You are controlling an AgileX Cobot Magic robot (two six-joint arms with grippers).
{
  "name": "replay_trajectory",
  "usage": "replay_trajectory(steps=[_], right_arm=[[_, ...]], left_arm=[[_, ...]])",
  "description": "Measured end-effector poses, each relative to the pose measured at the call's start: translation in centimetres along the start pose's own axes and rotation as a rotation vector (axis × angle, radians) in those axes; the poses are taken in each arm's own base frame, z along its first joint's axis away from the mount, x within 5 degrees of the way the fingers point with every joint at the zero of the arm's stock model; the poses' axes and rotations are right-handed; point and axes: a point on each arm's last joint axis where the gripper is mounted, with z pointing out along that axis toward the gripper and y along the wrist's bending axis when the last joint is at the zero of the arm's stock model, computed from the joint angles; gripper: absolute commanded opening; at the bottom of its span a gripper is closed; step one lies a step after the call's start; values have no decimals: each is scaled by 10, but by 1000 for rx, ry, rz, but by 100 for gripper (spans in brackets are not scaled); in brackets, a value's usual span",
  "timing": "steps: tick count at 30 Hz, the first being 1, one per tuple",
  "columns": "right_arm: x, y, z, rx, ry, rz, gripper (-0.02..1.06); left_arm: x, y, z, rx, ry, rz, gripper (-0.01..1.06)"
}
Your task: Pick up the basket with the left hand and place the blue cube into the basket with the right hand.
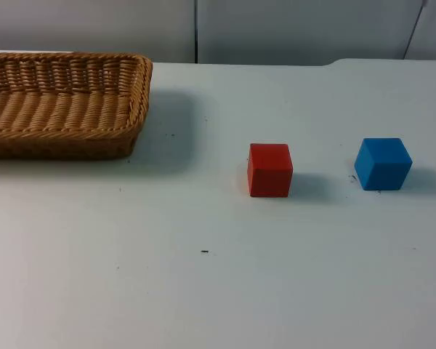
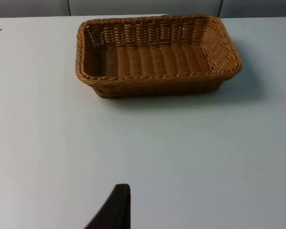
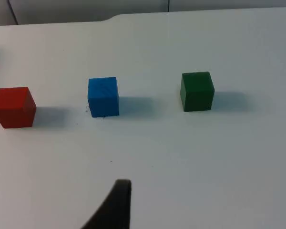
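Wicker basket (image 1: 65,102): rectangular, shallow, woven of tan-brown cane with a braided rim and ribbed walls. It stands flat on the white table (image 1: 203,291) at the far left, close to the grey partition wall (image 1: 276,29). From the left wrist view the basket (image 2: 157,55) shows its bare woven floor, nothing in it.

Blue cube (image 1: 382,163): solid, matte, sharp-edged, sitting on the table well to the right of the basket and set square so one flat side faces forward. In the right wrist view the blue cube (image 3: 103,97) shows faint streaks on its upper face.

Red cube (image 1: 269,169): same shape and finish, between the basket and the blue cube, apart from both. It is also seen from the right wrist view (image 3: 14,107).

Green cube (image 3: 197,90): dark green, matte, standing on the blue cube's other side from the red one; the three make a loose row, none touching.

Left gripper: one black fingertip (image 2: 112,210) is seen over bare table, well short of the basket; how far its fingers are parted I cannot tell, and it touches nothing.

Right gripper: one black fingertip (image 3: 113,207) over bare table, short of the cubes; its opening likewise cannot be told, and it has hold of nothing.
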Motion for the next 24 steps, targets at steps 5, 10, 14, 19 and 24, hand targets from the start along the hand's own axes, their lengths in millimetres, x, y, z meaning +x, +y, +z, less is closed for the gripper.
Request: replay_trajectory(steps=[5, 10, 14, 19, 24], right_arm=[[-2, 0, -2, 0, -14, -14, 104], [-25, -1, -13, 9, -86, -21, 104], [-51, -2, -11, 9, -106, -23, 104], [-91, -2, -5, 5, -120, -30, 104], [-118, -3, 11, 5, -100, -36, 104]], left_arm=[[-6, -4, -1, 40, 0, -22, 105], [-24, -6, -7, 60, -11, -33, 105], [-41, -6, -9, 63, -13, -57, 105], [-64, -6, -3, 67, -20, -80, 105], [-80, -4, 6, 68, -43, -105, 105]])
